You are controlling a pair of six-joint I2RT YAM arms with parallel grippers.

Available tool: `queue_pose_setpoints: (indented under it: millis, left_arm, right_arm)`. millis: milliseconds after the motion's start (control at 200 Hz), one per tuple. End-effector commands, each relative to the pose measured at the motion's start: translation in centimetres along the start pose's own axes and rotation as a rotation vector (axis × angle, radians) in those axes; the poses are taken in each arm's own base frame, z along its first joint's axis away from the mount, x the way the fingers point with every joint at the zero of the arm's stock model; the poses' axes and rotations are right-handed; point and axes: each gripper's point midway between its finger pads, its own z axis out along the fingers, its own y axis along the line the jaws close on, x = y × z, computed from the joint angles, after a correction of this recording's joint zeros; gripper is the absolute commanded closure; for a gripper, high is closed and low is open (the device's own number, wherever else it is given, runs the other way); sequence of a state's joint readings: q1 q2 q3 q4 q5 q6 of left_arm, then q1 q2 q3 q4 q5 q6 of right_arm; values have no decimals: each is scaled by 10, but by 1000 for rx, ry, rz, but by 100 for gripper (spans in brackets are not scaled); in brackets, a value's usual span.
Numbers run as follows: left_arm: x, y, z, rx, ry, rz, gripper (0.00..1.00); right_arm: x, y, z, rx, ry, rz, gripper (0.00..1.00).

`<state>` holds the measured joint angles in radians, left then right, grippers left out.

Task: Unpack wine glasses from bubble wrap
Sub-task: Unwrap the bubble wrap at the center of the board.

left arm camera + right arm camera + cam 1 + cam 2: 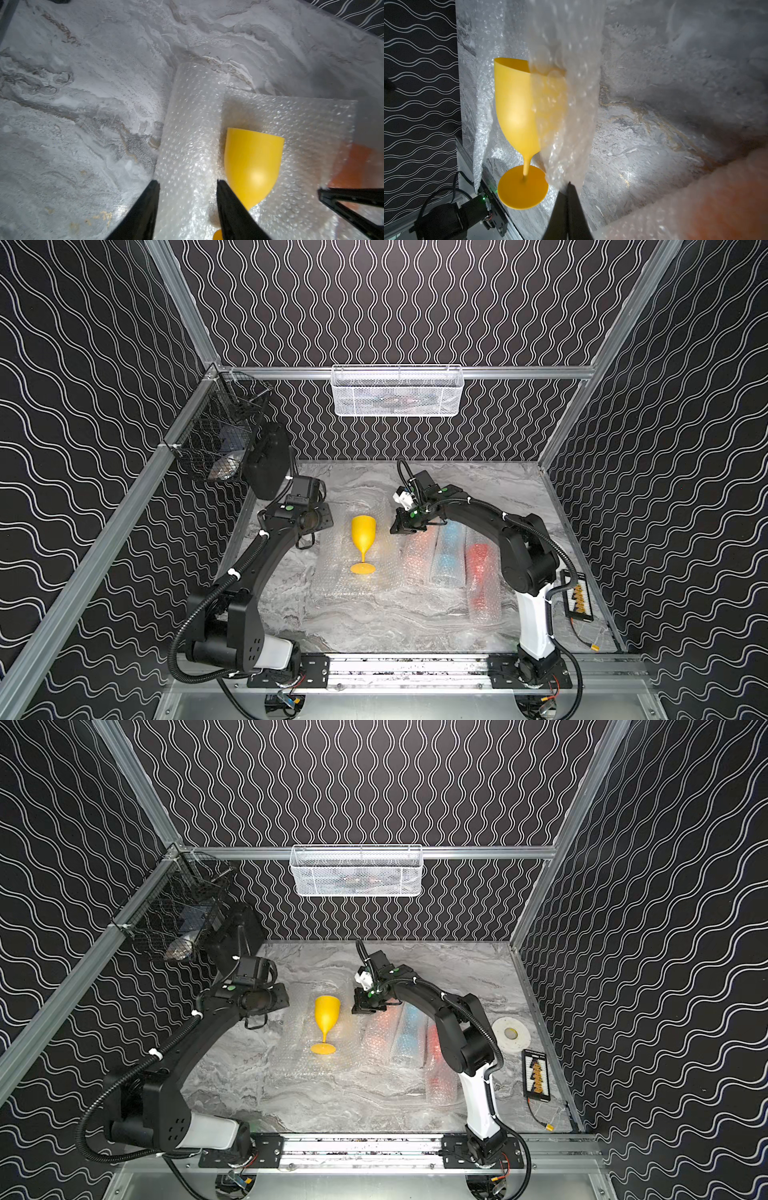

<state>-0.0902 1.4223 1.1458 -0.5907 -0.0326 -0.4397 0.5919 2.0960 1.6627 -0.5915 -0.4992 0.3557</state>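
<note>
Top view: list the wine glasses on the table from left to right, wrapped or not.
yellow wine glass, bare on the flat bubble wrap → orange wrapped tube → blue wrapped tube → red wrapped tube

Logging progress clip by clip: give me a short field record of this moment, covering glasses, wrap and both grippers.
unwrapped: yellow glass, lying on its side on the opened sheet
wrapped: orange tube, blue tube, red tube, side by side on the table
left gripper: open, jaws apart above the sheet's curled edge
right gripper: shut, pinching a raised edge of the sheet
progress: one of four glasses uncovered
</note>
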Motion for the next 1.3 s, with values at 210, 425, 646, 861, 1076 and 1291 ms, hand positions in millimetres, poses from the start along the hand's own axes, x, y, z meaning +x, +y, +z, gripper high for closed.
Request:
queue_pose_setpoints:
  millis: [210,425,646,861,1076,1291]
  left_arm:
    - [31,-21,6,101,141,37,49]
    - [64,-12,23,-46,211,142,44]
    - [74,0,42,-155,257,201,43]
    - [87,-29,63,-113,286,224,42]
    - [95,-14,84,-244,329,282,43]
    - [94,12,87,-379,333,308,47]
  right_arm:
    - [9,-15,3,26,37,22,100]
    - [11,-21,13,29,65,34,100]
    - [8,-23,15,13,70,42,100]
    - [10,-23,17,-4,81,49,100]
    - [8,-18,9,-6,63,40,100]
    - [10,-17,7,-12,65,40,100]
